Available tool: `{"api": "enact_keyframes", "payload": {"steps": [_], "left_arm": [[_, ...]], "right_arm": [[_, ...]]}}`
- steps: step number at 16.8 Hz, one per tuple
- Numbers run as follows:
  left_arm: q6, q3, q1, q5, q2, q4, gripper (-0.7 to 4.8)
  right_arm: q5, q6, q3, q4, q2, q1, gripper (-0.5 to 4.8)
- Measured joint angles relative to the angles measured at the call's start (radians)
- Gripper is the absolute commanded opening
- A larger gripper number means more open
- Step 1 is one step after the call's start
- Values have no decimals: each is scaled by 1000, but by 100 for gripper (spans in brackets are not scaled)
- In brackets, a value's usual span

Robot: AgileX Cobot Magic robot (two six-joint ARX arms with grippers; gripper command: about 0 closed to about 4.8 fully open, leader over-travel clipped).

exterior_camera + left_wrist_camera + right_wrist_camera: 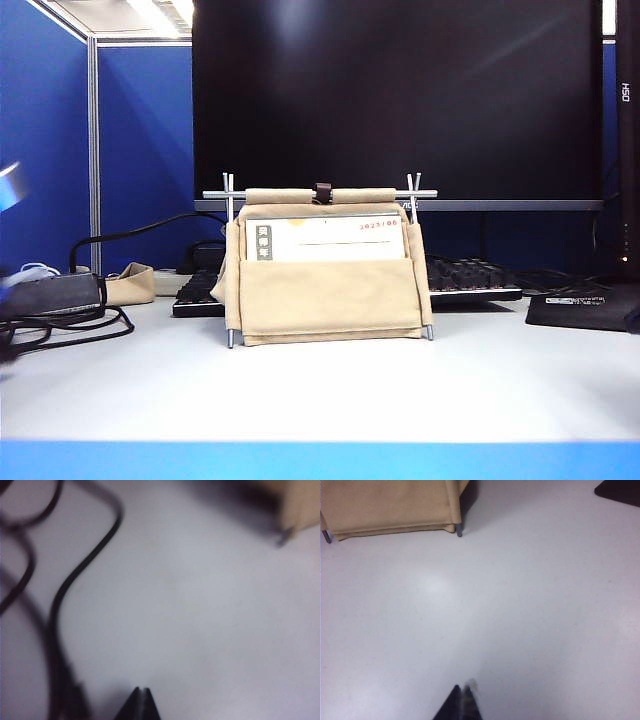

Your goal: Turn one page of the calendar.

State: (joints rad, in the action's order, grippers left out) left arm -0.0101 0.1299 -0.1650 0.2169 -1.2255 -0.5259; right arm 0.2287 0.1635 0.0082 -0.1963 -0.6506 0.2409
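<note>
Exterior view: the calendar stands upright at the middle of the white tabletop, its beige canvas pouch hung on a thin silver rod frame, with a dark strap at the top bar. A white sheet rises out of the pouch, showing faint red print at its upper right and a dark vertical label strip at its left edge; the print is too small to read with certainty. Behind the calendar are a black monitor and a keyboard; black cables lie at the left, and a black pad at the right. Neither claw is clearly visible here. Left wrist view: the left claw, its tips nearly together and most likely closed on something thin, hangs above bare tabletop near a black cable, with a corner of the pouch and one frame foot well apart from it; the picture is blurred. Right wrist view: the right claw, tips together and empty, hangs above open tabletop, well apart from the calendar's lower front edge.
</note>
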Motion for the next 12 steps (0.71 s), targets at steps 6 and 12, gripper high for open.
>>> {"api": "enact_keyframes", "payload": {"steps": [6, 12], "left_arm": [[45, -3, 87, 45, 13, 26, -6], [93, -50, 87, 64, 491, 111, -6]], "right_arm": [[-25, 0, 0, 0, 0, 0, -5], [-64, 114, 0, -151, 50, 0, -5]]}}
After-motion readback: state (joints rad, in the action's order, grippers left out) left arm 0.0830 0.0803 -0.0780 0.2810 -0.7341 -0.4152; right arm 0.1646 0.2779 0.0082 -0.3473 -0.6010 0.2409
